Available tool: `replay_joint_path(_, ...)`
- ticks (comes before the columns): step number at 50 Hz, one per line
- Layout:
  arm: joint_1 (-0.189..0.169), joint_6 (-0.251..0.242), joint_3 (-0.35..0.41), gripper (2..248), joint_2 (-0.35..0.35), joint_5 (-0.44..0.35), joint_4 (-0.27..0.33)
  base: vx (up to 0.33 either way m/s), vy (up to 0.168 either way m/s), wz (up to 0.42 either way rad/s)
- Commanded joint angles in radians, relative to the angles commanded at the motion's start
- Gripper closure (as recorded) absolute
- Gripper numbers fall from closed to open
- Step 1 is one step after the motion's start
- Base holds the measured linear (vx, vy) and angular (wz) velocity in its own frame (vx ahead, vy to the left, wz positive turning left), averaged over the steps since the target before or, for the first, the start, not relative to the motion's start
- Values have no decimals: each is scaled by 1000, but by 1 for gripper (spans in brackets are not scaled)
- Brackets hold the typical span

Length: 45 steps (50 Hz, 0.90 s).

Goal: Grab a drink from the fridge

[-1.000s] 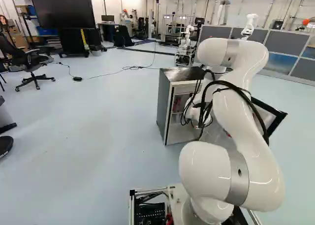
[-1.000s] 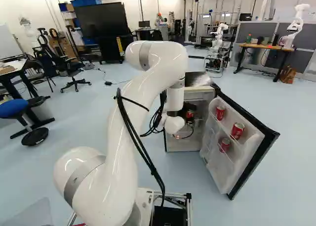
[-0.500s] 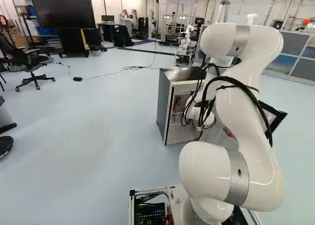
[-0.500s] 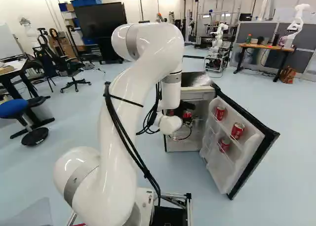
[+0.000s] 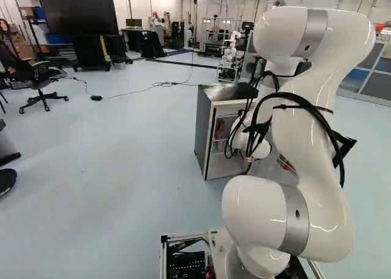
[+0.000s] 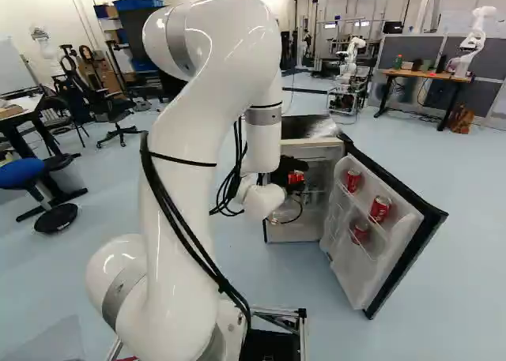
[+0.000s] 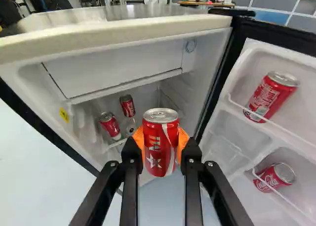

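The red can [image 7: 159, 147] (white star on its side) is held roughly upright before the open, white-lined fridge [image 7: 123, 35].

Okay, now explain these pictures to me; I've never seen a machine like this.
The machine is one white arm on a moving base. Two pictures come from cameras on that base, behind the arm, left and right. The third comes from its wrist, looking along the hand. Its two black fingers with orange pads grip a red drink can from both sides. Behind that is a small fridge, door open. Two more cans are inside; the door's shelves hold three others.
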State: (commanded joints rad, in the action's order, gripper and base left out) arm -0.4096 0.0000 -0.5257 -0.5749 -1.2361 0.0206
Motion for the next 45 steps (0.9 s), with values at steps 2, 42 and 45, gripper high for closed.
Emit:
replay_joint_path(2,1,0,9,162,11,-10,0,0,0,0)
replay_joint_path(42,4,0,62,162,145,-43,0,0,0,0)
replay_joint_path(45,4,0,64,162,154,-43,0,0,0,0)
